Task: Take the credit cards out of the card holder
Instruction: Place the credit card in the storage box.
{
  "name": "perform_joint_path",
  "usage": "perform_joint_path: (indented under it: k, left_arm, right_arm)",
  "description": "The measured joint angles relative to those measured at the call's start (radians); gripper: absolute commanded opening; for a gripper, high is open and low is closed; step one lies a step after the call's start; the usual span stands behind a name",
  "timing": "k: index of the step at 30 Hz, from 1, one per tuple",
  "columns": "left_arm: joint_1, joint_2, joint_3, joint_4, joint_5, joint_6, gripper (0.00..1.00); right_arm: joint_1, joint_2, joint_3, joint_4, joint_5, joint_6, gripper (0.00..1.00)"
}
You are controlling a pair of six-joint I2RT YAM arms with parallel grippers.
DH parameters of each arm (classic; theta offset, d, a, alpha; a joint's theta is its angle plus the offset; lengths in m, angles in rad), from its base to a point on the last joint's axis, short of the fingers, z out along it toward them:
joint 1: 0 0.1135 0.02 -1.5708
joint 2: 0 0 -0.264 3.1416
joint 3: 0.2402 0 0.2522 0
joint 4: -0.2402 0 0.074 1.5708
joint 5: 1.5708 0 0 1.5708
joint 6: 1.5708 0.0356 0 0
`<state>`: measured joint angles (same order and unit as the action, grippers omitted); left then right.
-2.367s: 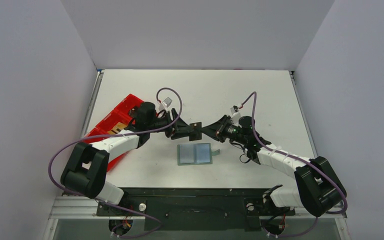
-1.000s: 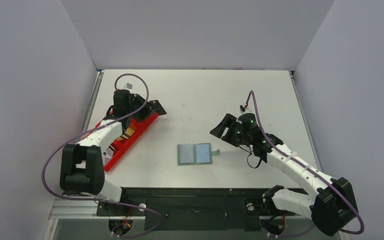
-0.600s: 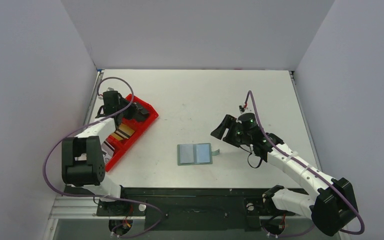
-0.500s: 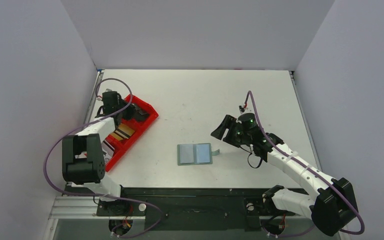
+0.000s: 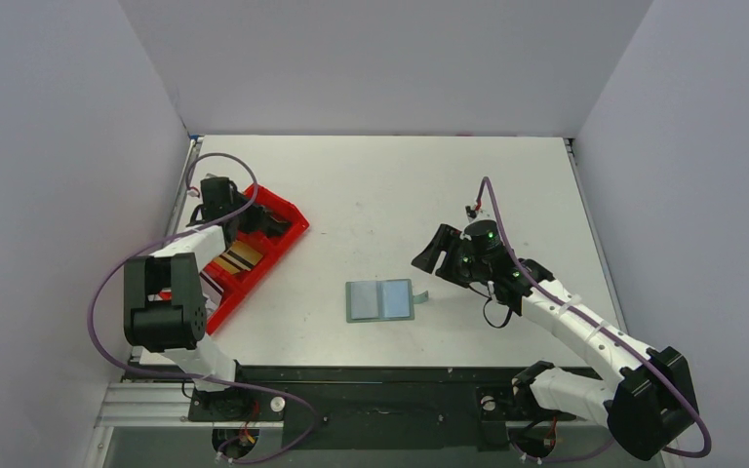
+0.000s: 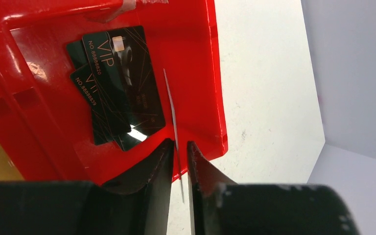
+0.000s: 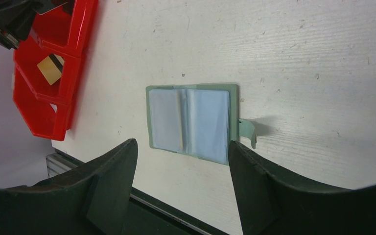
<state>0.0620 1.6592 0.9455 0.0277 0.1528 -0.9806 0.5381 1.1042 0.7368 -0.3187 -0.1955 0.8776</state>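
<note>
I see the card holder point(image 7: 191, 125) spread open, right jaws wide, empty, left jaws barely parted around a card point(image 6: 170, 108).

walls point(image 5: 59, 146): plain pale grey | table point(image 5: 400, 175): white, lightly scuffed | light: soft, even
</note>
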Motion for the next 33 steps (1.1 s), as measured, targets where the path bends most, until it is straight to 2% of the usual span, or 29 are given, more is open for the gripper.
perform_joint_path:
  k: [7, 17, 23, 33]
  left_arm:
    - [0.0, -0.001, 0.0, -0.002, -0.003, 0.008, 0.32]
    - [0.0, -0.144, 0.0, -0.048, -0.019, 0.032, 0.35]
    - [-0.018, -0.212, -0.001, -0.097, -0.017, 0.054, 0.35]
    - [-0.227, -0.328, -0.039, -0.2, 0.014, 0.132, 0.35]
  right_arm:
    - [0.0, 0.0, 0.0, 0.0, -0.001, -0.003, 0.64]
    - [0.002, 0.002, 0.0, -0.001, -0.001, -0.003, 0.64]
    - [0.074, 0.058, 0.034, -0.014, 0.045, -0.004, 0.64]
    - [0.282, 0.268, 0.147, -0.035, 0.185, -0.005, 0.64]
